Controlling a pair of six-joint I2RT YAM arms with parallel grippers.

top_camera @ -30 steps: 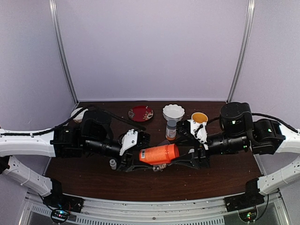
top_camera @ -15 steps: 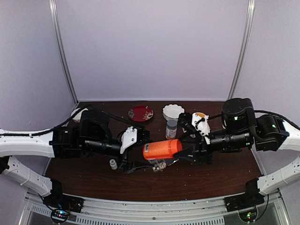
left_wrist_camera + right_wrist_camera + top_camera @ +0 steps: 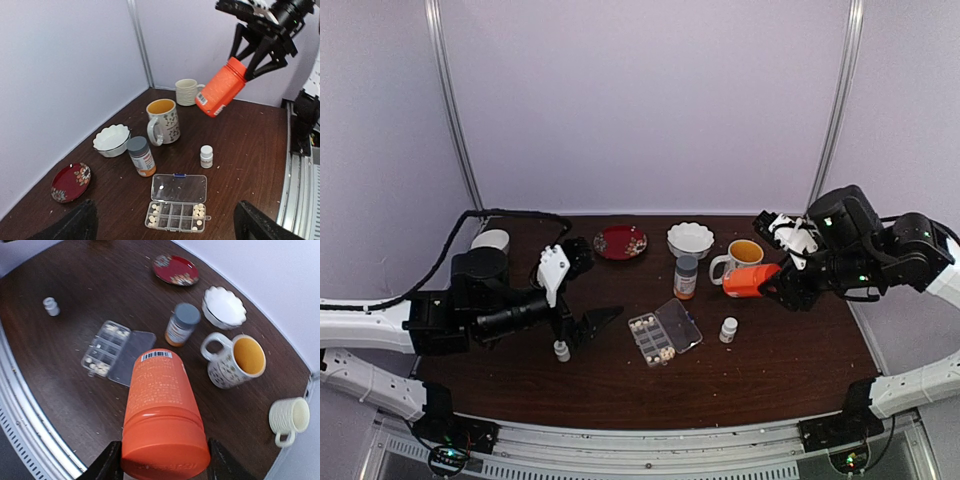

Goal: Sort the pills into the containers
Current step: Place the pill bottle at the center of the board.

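Right tool (image 3: 775, 283) gripping tilted orange bottle (image 3: 748, 281) above desk (image 3: 770, 370), left tool (image 3: 588, 288) wide open and empty, pills (image 3: 199, 212) in open clear pill box (image 3: 682, 324).

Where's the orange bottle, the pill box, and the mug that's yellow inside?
Orange bottle (image 3: 221, 88): left wrist view, middle of its side.
Pill box (image 3: 178, 188): left wrist view, on its open clear lid.
Mug (image 3: 167, 125): left wrist view, on its patterned side.
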